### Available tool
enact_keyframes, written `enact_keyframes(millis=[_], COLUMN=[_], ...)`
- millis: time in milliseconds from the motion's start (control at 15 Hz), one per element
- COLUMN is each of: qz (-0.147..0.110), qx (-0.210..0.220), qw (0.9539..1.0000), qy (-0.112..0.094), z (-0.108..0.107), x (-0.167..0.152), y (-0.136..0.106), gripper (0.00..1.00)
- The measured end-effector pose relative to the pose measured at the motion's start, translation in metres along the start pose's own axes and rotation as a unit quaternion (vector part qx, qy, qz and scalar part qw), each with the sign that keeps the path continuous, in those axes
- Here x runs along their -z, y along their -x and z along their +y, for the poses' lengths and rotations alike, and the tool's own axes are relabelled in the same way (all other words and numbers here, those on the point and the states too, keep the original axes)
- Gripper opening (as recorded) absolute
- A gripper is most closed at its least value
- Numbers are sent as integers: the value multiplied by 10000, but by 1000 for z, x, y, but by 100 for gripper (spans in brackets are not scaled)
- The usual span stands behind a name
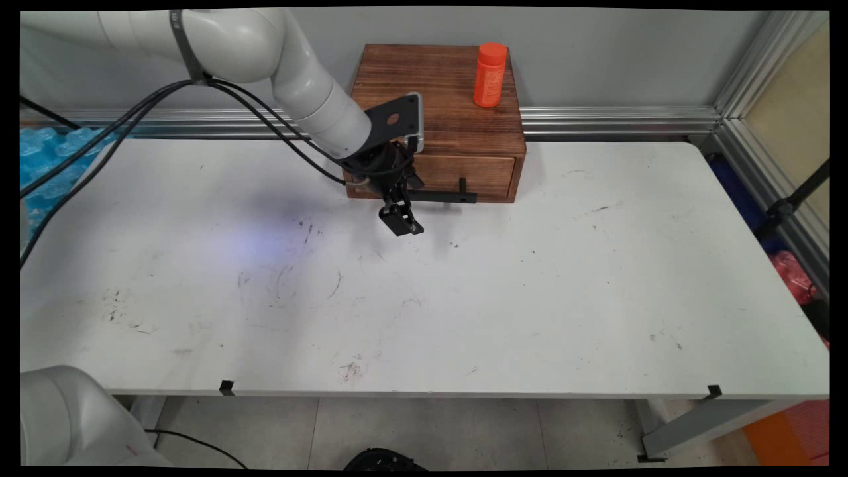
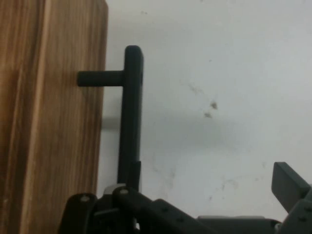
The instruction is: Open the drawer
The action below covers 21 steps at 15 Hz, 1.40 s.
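My gripper (image 1: 401,220) hangs low over the white table (image 1: 464,298), just in front of a wooden drawer box (image 1: 440,99) that stands at the table's far edge against the wall. My fingers are spread wide: in the hand view one finger (image 2: 124,187) lies alongside the drawer's black bar handle (image 2: 130,112) at its near end, and the other fingertip (image 2: 288,187) stands well apart, out over bare table. I cannot tell whether the first finger actually touches the handle. Nothing is held between my fingers.

The handle (image 1: 442,196) is a long black bar fixed to the drawer front (image 1: 474,175) by short black posts, and it runs level along the front of the box. The drawer sits pushed in, flush with the box, so what is inside is hidden.

The box is dark brown stained wood with a clear grain. On its top, near the far right corner, an orange bottle (image 1: 490,75) with an orange cap stands upright, well apart from my gripper.

The table top is scuffed with dark marks.
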Motion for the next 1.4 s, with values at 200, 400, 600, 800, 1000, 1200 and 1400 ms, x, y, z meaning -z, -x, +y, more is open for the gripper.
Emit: enact_keyframes(millis=[200, 400, 600, 800, 1000, 1200, 1400], qz=[-47, -57, -73, -108, -169, -235, -275], qx=[-76, -152, -148, -129, -156, -221, -280], qw=[9999, 9997, 9995, 9995, 9993, 9990, 9987], qy=[-100, -198, -257, -269, -284, -300, -334], z=[-4, -8, -8, -7, -6, -6, -7], x=[-5, -10, -15, -21, -25, -32, -38], y=[-4, -12, -18, -21, -21, -20, -20], gripper=[100, 100, 100, 100, 100, 100, 100])
